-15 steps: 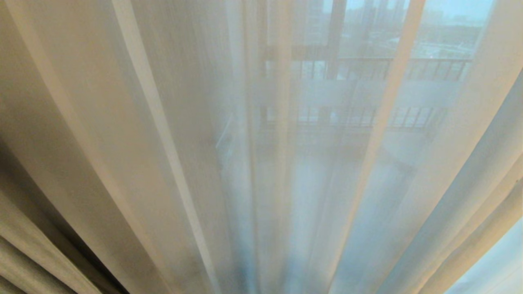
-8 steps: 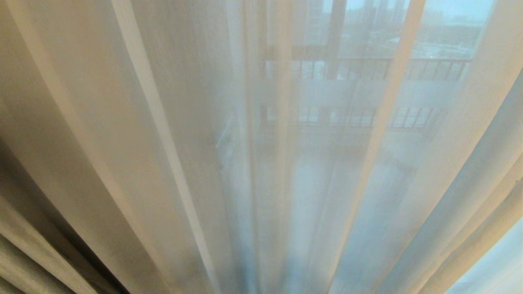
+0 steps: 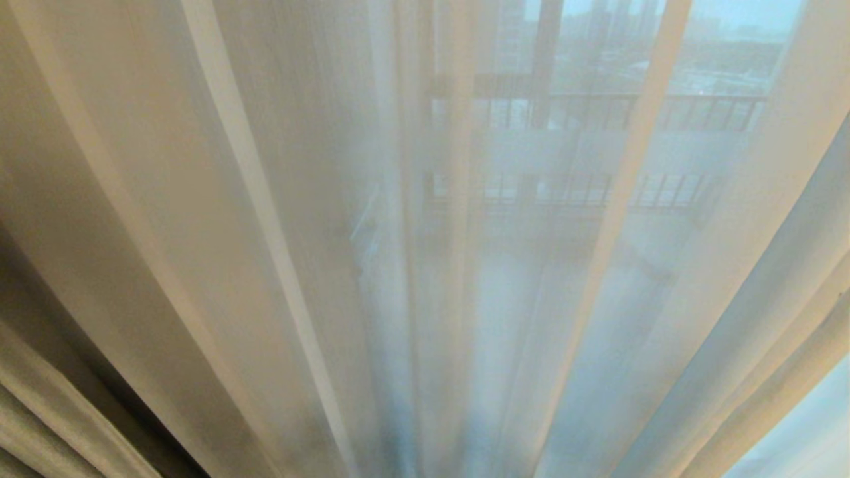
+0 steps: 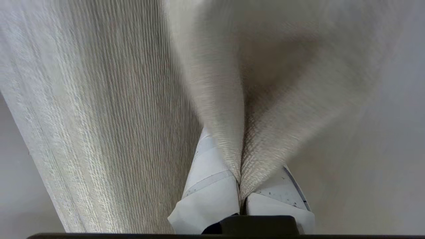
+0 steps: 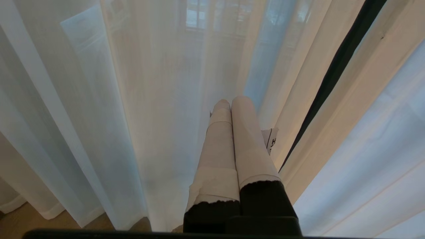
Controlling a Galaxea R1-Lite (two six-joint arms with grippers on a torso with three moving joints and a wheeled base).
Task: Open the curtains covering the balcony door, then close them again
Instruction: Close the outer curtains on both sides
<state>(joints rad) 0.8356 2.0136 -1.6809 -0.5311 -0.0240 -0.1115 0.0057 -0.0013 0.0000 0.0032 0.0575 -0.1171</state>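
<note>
Left wrist view shows the left hand [image 4: 239, 196] clamped on a pinched fold of the cream-beige curtain [image 4: 265, 132], the woven cloth gathered into a ridge that is squeezed between the two white fingers [image 4: 209, 186] and fans out wider beyond the fingertips. More of the same curtain is seen to one side of the hand as a broad ribbed panel, and its ribs and pleats run away from the hand, so the long axis of the fabric is judged vertical, hanging from above to the floor. In the head view only the edge of the opaque curtain [image 3: 40, 411] is seen at the lower left; the rest is filled by a see-through white sheer [image 3: 332, 199], through which the dark frame of the balcony door [image 3: 544, 60] and a black railing [image 3: 597, 109] are made out. Neither arm is shown there. The right hand [image 5: 231, 103] is held idle with its fingers pressed together and nothing between them, the sheer just ahead of it. The task is judged to be at a grasp only: which way the panel is to be drawn cannot be told, and both the drawing and the return seem left to do.
</note>
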